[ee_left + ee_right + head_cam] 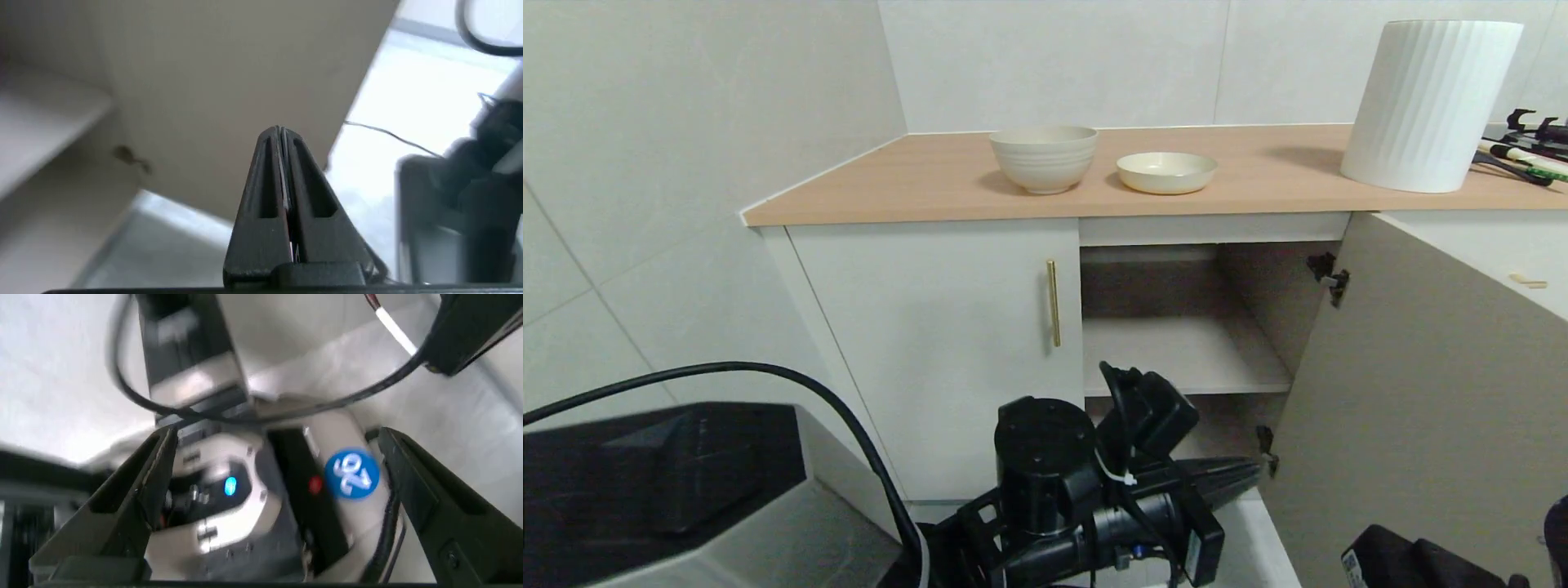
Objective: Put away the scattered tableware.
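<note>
Countertop (915, 175), bowl (1044, 158), dish (1166, 171) — left end effector (279, 143) closed, right end effector (274, 449) agape, both empty

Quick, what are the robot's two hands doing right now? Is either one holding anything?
Left gripper: closed, fingers pressed together, holding nothing.
Right gripper: open, fingers spread wide, holding nothing.

A kitchen: pale tiled walls (686, 122) meet a wood-look countertop (915, 180) over white cabinets (1209, 229), one door (931, 359) shut with a brass handle (1054, 302), the other door (1421, 392) open on a shelf (1176, 351). A bowl (1044, 158) and a shallow dish (1166, 172) stand on the countertop, cooking utensils (1523, 159) at its right edge.
</note>
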### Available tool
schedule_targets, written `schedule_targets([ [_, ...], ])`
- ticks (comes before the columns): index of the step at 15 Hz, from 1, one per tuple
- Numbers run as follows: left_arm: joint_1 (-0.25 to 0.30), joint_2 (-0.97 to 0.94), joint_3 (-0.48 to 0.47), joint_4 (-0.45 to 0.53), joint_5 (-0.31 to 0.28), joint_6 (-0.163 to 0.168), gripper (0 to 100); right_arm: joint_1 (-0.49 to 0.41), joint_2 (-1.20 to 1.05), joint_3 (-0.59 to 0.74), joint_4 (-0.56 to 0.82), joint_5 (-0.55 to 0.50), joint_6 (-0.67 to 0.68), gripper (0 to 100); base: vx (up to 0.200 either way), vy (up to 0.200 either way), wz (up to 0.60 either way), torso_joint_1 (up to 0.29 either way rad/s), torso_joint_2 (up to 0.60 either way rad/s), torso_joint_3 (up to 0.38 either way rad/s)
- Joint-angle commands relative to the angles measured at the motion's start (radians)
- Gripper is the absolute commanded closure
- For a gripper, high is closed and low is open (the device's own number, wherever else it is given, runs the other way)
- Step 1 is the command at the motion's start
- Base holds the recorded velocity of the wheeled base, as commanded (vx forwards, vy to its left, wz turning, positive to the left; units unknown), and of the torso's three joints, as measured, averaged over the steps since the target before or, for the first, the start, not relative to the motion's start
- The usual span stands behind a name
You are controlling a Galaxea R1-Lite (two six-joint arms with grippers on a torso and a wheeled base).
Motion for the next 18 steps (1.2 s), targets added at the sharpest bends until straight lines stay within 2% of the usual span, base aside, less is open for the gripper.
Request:
schedule_targets([
  [1, 0.048, -0.021, 0.000, 0.011, 0.002, -0.001, 100, -0.044, 0.005, -0.031, 0.000, -0.001, 0.006, 0, 0.000, 0.000, 0.00, 0.000, 0.00, 0.000],
  [3, 0.117, -0.098, 0.009, 0.095, 0.002, -0.001, 100, -0.128, 0.031, -0.077, -0.001, -0.012, 0.036, 0, 0.000, 0.000, 0.00, 0.000, 0.00, 0.000],
  [7, 0.233, -0.306, 0.061, 0.278, 0.002, 0.001, 100, -0.142, 0.061, -0.141, -0.006, -0.144, 0.100, 0, 0.000, 0.000, 0.00, 0.000, 0.00, 0.000],
  [9, 0.306, -0.457, 0.072, 0.442, 0.003, 0.005, 100, -0.150, 0.083, -0.184, -0.004, -0.228, 0.105, 0, 0.000, 0.000, 0.00, 0.000, 0.00, 0.000],
  [11, 0.375, -0.567, 0.077, 0.580, 0.003, 0.005, 100, -0.176, 0.100, -0.223, -0.004, -0.248, 0.126, 0, 0.000, 0.000, 0.00, 0.000, 0.00, 0.000],
  [12, 0.450, -0.656, 0.084, 0.692, 0.003, 0.005, 100, -0.209, 0.138, -0.284, 0.003, -0.248, 0.151, 0, 0.000, 0.000, 0.00, 0.000, 0.00, 0.000],
  [13, 0.498, -0.702, 0.089, 0.740, 0.002, 0.005, 100, -0.234, 0.175, -0.332, 0.005, -0.248, 0.157, 0, 0.000, 0.000, 0.00, 0.000, 0.00, 0.000],
  [14, 0.515, -0.719, 0.092, 0.754, 0.002, 0.005, 100, -0.243, 0.189, -0.350, 0.005, -0.248, 0.157, 0, 0.000, 0.000, 0.00, 0.000, 0.00, 0.000],
  [15, 0.559, -0.756, 0.110, 0.781, 0.002, 0.004, 100, -0.269, 0.242, -0.419, 0.008, -0.247, 0.155, 0, 0.000, 0.000, 0.00, 0.000, 0.00, 0.000],
  [16, 0.585, -0.767, 0.126, 0.781, 0.003, 0.001, 0, -0.280, 0.273, -0.468, 0.011, -0.248, 0.155, 0, 0.000, 0.000, 0.00, 0.000, 0.00, 0.000],
  [18, 0.624, -0.767, 0.133, 0.777, 0.005, -0.001, 0, -0.289, 0.304, -0.519, 0.034, -0.248, 0.157, 0, 0.000, 0.000, 0.00, 0.000, 0.00, 0.000],
])
